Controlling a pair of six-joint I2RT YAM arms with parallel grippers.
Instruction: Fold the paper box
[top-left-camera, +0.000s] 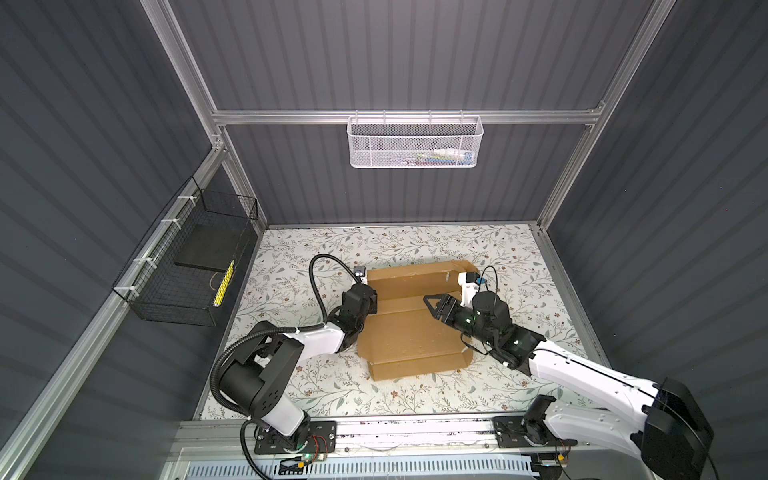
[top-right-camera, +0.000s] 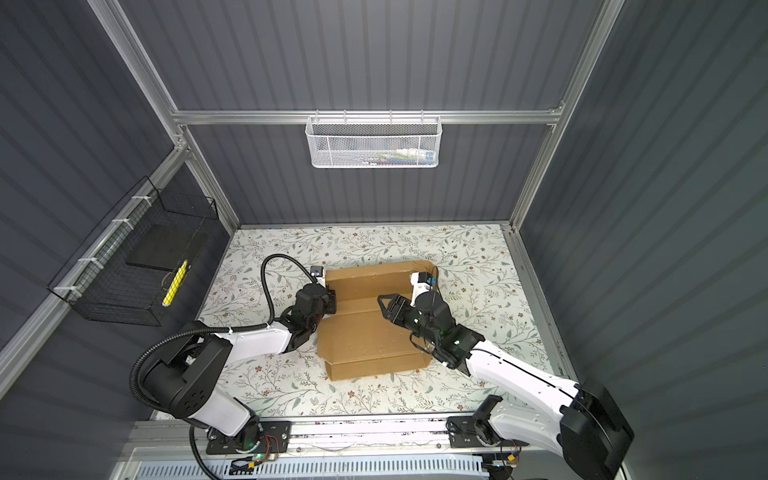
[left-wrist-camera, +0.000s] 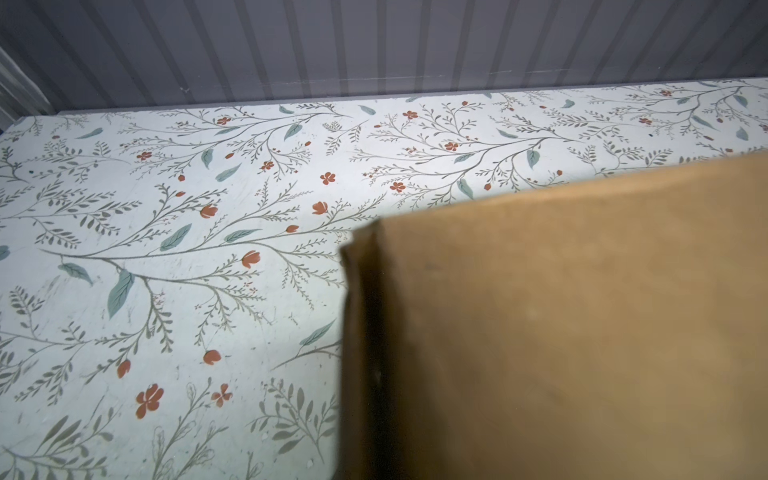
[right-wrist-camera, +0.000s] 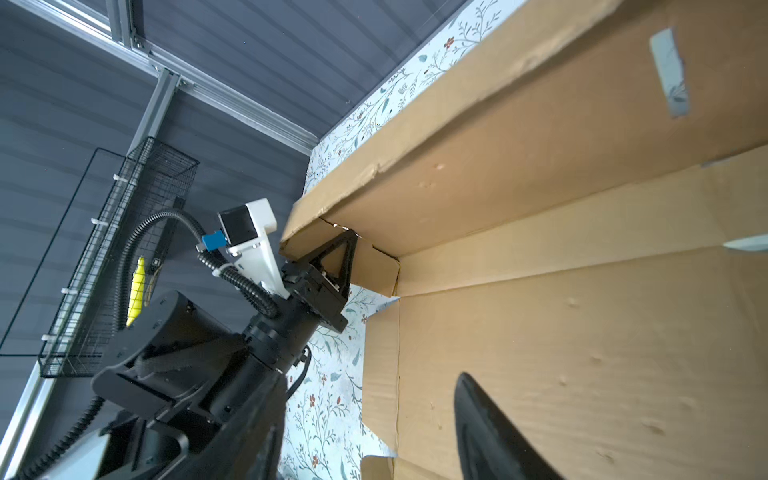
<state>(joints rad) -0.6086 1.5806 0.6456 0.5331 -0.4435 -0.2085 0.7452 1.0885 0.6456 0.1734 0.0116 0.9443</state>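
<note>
Both top views place the paper box (top-left-camera: 409, 332) mid-frame on the worktop (top-left-camera: 299, 257), its upper panel raised. The right jaws hang apart and empty above its middle. Left wrist view is mostly blurred cardboard at lower right, so the grip there is only probable. Right wrist view shows the left jaws pinched together on the corner flap (right-wrist-camera: 374, 270) at frame centre. That thin pinch could slip and let the panel spring flat, and the smooth-looking floral surface may let the box skate. Dark ribbed walls (top-left-camera: 415, 62) enclose everything.
</note>
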